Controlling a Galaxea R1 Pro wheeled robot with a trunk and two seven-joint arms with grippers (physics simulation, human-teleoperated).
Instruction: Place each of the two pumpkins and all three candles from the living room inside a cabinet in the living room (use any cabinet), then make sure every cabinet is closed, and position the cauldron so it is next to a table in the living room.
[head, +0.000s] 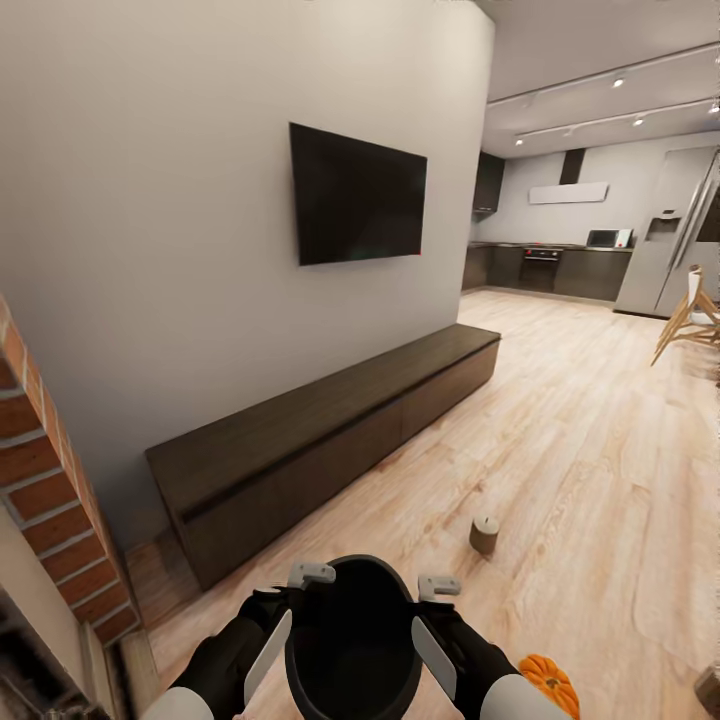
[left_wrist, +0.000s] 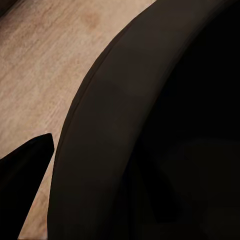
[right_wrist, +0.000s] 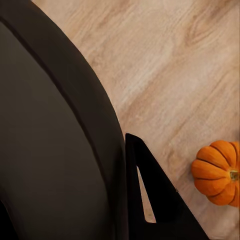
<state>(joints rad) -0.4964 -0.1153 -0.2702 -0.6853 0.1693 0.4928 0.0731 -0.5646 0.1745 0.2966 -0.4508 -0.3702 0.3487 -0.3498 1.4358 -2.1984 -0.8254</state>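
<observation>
Your two arms hold the cauldron (head: 352, 640) between them, low and centre in the head view: a round, matt black bowl with a thick rolled rim and a dark hollow inside. The left gripper (head: 285, 610) sits at its left wall and the right gripper (head: 440, 620) at its right wall. The rim looks to lie between each pair of fingers, yet you cannot tell from these views whether either gripper is clenched on it. In the left wrist view the curved rim (left_wrist: 100, 125) arcs across pale wood-grain floor (left_wrist: 40, 65).

A ribbed orange pumpkin (head: 548, 683) with a short stem lies on the plank floor just right of your right forearm; the right wrist view shows its lobes (right_wrist: 217, 172) clearly. A short, squat candle (head: 484, 535), cylindrical and tan, stands on the floor ahead.

The cabinet (head: 330, 440), long, low, dark brown and wood-grained, runs along the grey wall beneath a flat black television (head: 357, 195); its fronts sit flush. Brick edging (head: 45, 470) borders the left.
</observation>
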